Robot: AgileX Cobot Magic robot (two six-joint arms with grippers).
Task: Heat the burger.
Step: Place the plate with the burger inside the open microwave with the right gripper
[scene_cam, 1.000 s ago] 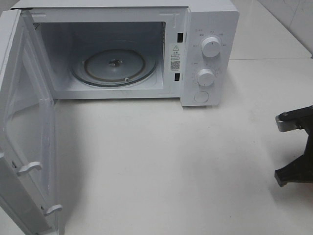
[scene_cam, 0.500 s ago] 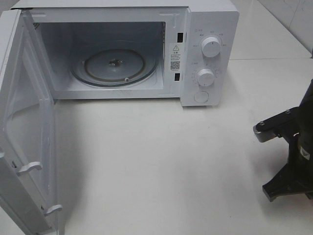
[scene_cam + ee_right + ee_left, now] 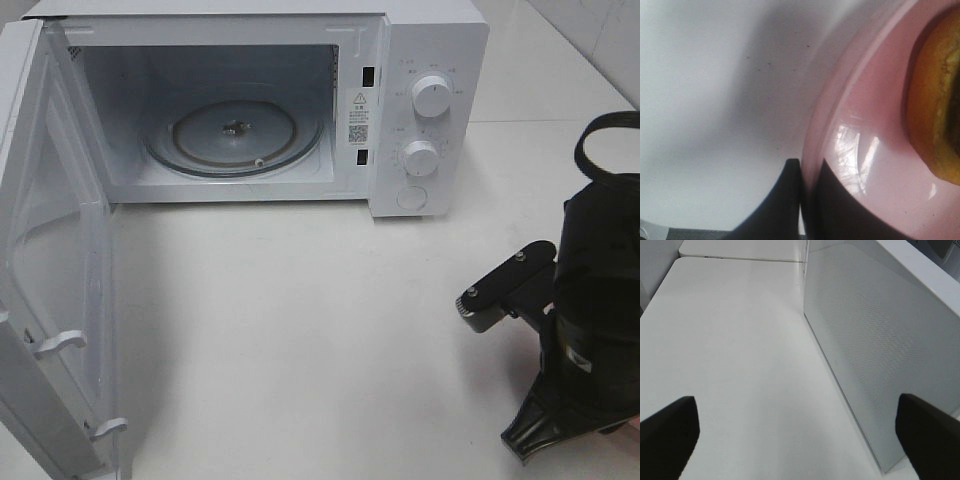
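Between the shut jaws of your right gripper (image 3: 806, 167) you are pinching the rim of the pink plate (image 3: 860, 150), one finger on each side of it. The burger (image 3: 935, 115) is sitting on that plate, well in from the pinched rim, and only an edge of its golden bun is showing. In the high view your arm is hiding both; they are lying off the microwave's (image 3: 430, 60) front right, past its knob side, over the table (image 3: 300, 330). The door (image 3: 50, 250) is standing wide open and the turntable (image 3: 235, 135) is waiting bare. Your left gripper (image 3: 800, 435) is hanging fully spread, holding nothing, beside a perforated white panel at the microwave's left.

You are, I judge, carrying the burger to the microwave. The next move is calling for a level plate, a low pass through the opening, and a set-down centred on the turntable before you let go.

Being round, the burger is offering no long axis. Whether its stack is standing upright, this sliver is not telling.
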